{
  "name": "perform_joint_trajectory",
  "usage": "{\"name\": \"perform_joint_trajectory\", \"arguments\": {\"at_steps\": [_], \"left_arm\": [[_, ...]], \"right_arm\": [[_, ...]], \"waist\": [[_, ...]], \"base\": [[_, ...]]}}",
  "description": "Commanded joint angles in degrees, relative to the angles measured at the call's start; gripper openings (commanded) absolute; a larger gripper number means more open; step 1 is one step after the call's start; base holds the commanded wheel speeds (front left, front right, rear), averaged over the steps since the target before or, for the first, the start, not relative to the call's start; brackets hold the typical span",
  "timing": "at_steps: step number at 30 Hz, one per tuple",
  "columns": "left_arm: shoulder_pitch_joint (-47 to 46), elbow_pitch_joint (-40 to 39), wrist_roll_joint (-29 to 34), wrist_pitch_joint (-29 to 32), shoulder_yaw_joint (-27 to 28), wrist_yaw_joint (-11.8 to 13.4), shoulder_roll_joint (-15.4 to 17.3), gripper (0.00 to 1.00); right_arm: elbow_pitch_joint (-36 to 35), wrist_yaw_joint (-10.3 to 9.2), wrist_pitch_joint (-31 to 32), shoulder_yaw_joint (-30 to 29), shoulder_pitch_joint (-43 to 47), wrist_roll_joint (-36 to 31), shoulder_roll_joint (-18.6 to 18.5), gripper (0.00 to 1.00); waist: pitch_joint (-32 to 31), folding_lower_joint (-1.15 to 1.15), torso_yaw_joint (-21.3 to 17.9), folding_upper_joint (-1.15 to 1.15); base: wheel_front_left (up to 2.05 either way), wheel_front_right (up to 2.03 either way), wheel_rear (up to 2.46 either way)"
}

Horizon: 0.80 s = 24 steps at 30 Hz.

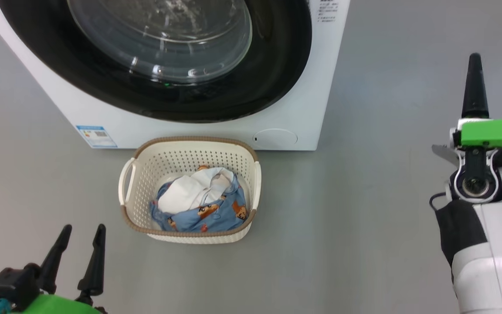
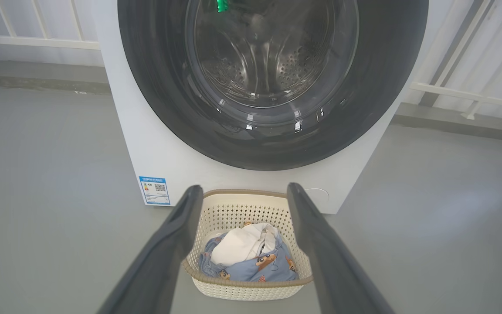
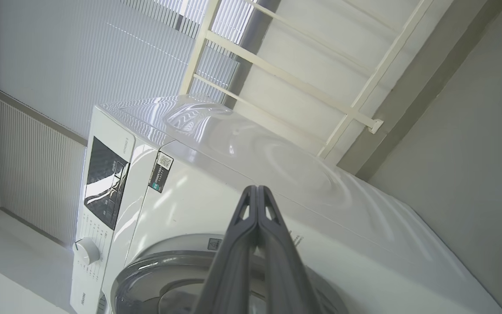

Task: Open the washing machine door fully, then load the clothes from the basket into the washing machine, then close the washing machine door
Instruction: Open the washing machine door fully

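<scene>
Seen shut: washing machine door (image 1: 181, 102). Set just before washing machine (image 1: 307, 104): basket (image 1: 190, 159) holding clothes (image 1: 209, 209). Fingers of left gripper (image 1: 84, 229) spread, empty, held beyond basket from machine. Fingers of right gripper (image 1: 474, 61) pressed together, raised off machine's right side, judged nearer door's edge.

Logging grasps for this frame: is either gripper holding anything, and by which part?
Nothing is held. The left gripper is open and empty, the right gripper is shut on nothing; the clothes lie in the basket.
</scene>
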Motion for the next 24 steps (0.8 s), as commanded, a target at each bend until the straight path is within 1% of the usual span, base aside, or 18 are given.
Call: {"name": "perform_joint_trajectory", "arguments": {"at_steps": [1, 5, 12, 19, 22, 24], "left_arm": [[-2.9, -1.7, -0.9, -0.4, 1.6, -0.1, 2.2, 1.00], [-4.2, -2.2, -1.8, -0.4, 0.3, -0.1, 2.8, 1.00], [-7.1, -2.8, -3.6, -0.4, -0.8, -0.1, 3.7, 1.00], [-9.6, -3.4, -5.2, -0.4, -2.2, -0.1, 4.5, 1.00], [-10.5, -4.0, -5.8, -0.4, -2.0, -0.1, 4.9, 1.00], [-10.8, -4.2, -5.9, -0.4, -2.0, -0.1, 4.9, 1.00]], "right_arm": [[-0.7, -0.06, 1.6, 0.5, -3.1, 2.3, 0.6, 0.00], [0.9, -0.06, 4.9, -0.9, -6.3, 5.4, 0.6, 0.00], [2.9, -0.06, 13.0, -2.2, -12.4, 8.4, -0.3, 0.00], [7.8, -0.06, 19.6, -4.0, -18.3, 8.0, -1.4, 0.00], [9.7, -0.06, 23.1, -4.1, -21.2, 7.2, -1.3, 0.00], [10.3, -0.06, 24.1, -4.1, -22.2, 6.9, -1.2, 0.00]], "waist": [[1.9, 0.00, 1.1, 0.00], [4.3, 0.00, 1.9, 0.00], [8.6, 0.00, 3.3, 0.00], [12.1, 0.00, 4.3, 0.00], [13.9, 0.00, 4.6, 0.00], [14.5, 0.00, 4.7, 0.00]], "base": [[0.00, 0.00, 0.00], [0.00, 0.00, 0.00], [0.00, 0.00, 0.00], [0.00, 0.00, 0.00], [0.00, 0.00, 0.00], [0.00, 0.00, 0.00]]}}
